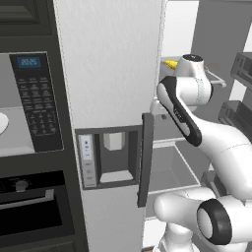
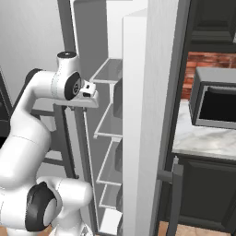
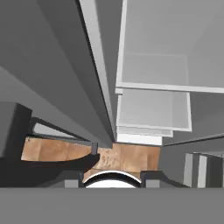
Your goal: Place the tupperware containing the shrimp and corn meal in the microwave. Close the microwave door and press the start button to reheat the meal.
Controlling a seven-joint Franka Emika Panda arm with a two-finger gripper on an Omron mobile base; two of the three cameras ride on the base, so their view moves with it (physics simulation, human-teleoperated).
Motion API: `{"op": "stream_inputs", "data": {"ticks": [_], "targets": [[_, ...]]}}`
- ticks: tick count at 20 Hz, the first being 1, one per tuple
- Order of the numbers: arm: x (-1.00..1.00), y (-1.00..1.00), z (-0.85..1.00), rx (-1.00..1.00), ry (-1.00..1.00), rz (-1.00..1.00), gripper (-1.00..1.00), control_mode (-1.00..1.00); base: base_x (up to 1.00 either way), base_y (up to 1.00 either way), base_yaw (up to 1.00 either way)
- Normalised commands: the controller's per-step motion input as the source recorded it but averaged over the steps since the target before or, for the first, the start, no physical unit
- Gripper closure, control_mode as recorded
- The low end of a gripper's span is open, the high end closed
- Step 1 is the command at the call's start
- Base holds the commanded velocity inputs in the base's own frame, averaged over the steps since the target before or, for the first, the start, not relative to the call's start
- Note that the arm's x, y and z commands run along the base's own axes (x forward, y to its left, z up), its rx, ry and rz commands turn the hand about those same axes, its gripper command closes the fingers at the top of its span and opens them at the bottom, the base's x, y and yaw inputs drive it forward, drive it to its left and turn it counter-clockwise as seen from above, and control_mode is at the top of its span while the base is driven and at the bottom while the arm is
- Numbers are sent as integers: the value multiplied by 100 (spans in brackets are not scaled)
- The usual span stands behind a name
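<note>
White arm (image 1: 197, 128) foremost, corn cob (image 1: 171, 64) just beside its wrist, on fridge shelf (image 1: 216, 78)

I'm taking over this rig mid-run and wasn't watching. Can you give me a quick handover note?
Gripper: pointing down in front of the open fridge, short of an upper shelf; open or shut cannot be told.
Things: the yellow corn cob sits on that shelf just past the wrist; the tray under it is hidden. The microwave cavity stands open to the left, beside its keypad panel.
Done: nothing moved to the microwave yet.
Left: grasp the meal, carry it to the microwave, close the door, press start.
</note>
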Motion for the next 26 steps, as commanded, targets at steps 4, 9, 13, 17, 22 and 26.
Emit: {"op": "stream_inputs", "data": {"ticks": [4,9,13,17,22,26], "targets": [[-17,-10,0,0,-10,-7,-100,-100,0,0,0],[-8,-18,5,8,-28,-24,-100,-100,0,0,0],[0,-26,19,17,-33,-35,-100,-100,0,0,0],[3,-29,33,18,-18,-33,-100,-100,0,0,0],[17,-30,38,16,-14,-26,-100,-100,0,0,0],[29,-34,41,12,-7,-20,-100,-100,0,0,0]]}}
